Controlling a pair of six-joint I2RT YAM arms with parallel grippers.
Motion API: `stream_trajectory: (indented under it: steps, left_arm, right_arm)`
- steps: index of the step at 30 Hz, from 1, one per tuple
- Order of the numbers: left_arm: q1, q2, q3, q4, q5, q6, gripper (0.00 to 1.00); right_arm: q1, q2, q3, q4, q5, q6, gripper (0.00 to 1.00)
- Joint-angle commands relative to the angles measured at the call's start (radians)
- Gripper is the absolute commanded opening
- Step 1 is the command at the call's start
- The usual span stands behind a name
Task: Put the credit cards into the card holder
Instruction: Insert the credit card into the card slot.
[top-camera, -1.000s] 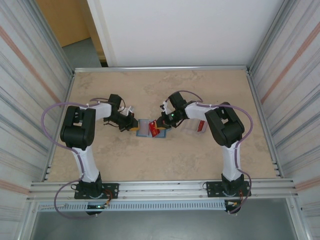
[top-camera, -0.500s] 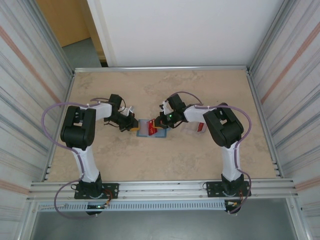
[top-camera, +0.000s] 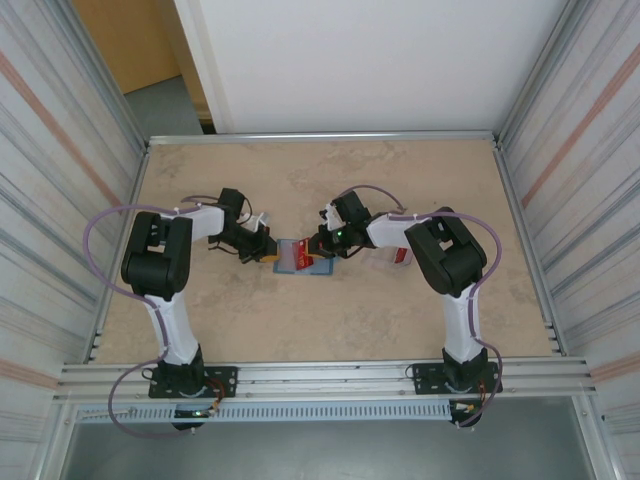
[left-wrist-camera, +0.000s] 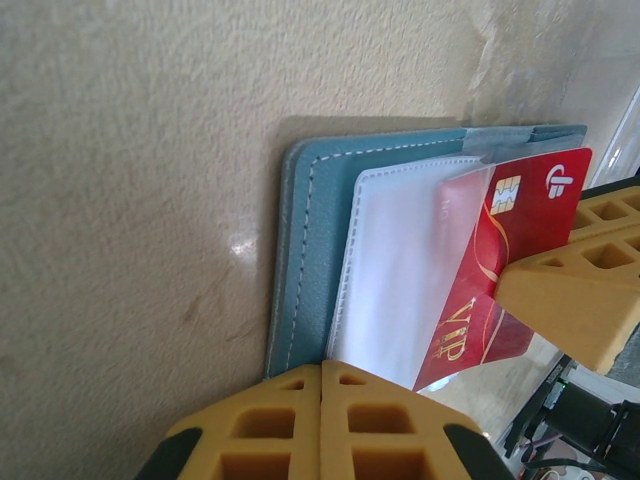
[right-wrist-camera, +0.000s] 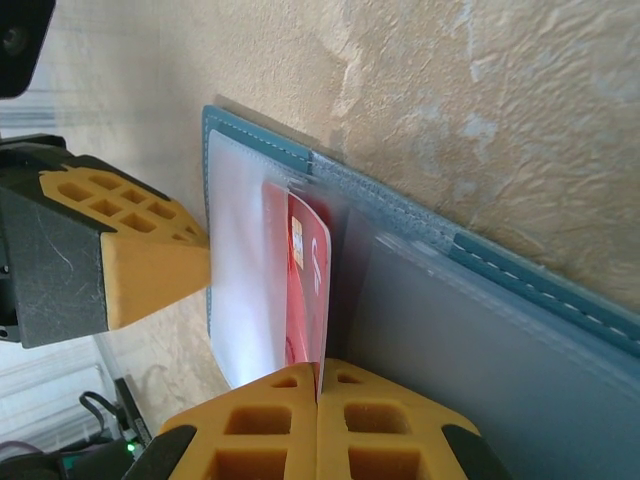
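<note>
Nudged left over the last second, now partly under the clear pocket of the teal card holder (left-wrist-camera: 300, 250), open flat mid-worktop (top-camera: 400, 320): 1 red credit card (left-wrist-camera: 500, 260), clamped edge-on in the right claw (right-wrist-camera: 320, 385). Pinning the holder's edge, fingers together: left claw (left-wrist-camera: 322, 385). Insertion seemingly underway, unfinished.

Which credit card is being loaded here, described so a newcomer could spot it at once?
At the middle of the table, the teal card holder lies open. The credit card is the red one half under its clear pocket, pinched by the right gripper, jaws shut. Unlike the other red card lying farther right, it sits in the holder and shows gold VIP lettering.
</note>
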Motion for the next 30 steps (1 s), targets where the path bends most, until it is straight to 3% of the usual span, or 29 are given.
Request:
stream_trajectory:
  steps: [1,10,18,30]
  left_arm:
    - [-0.028,-0.001,-0.028,-0.006,-0.007,0.013,0.0]
    - [-0.04,-0.015,-0.054,0.014,-0.012,0.004,0.0]
    - [-0.046,-0.015,-0.049,0.013,-0.01,-0.001,0.0]
    - [-0.051,-0.015,-0.048,0.016,-0.001,-0.012,0.0]
  right_arm:
    - [0.019,0.008,-0.037,-0.035,0.106,0.047,0.0]
    - [0.038,-0.029,-0.051,-0.059,0.147,0.072,0.0]
    - [0.051,-0.038,-0.02,-0.168,0.177,0.039,0.17]
    - [0.069,-0.029,0.081,-0.358,0.231,-0.028,0.27]
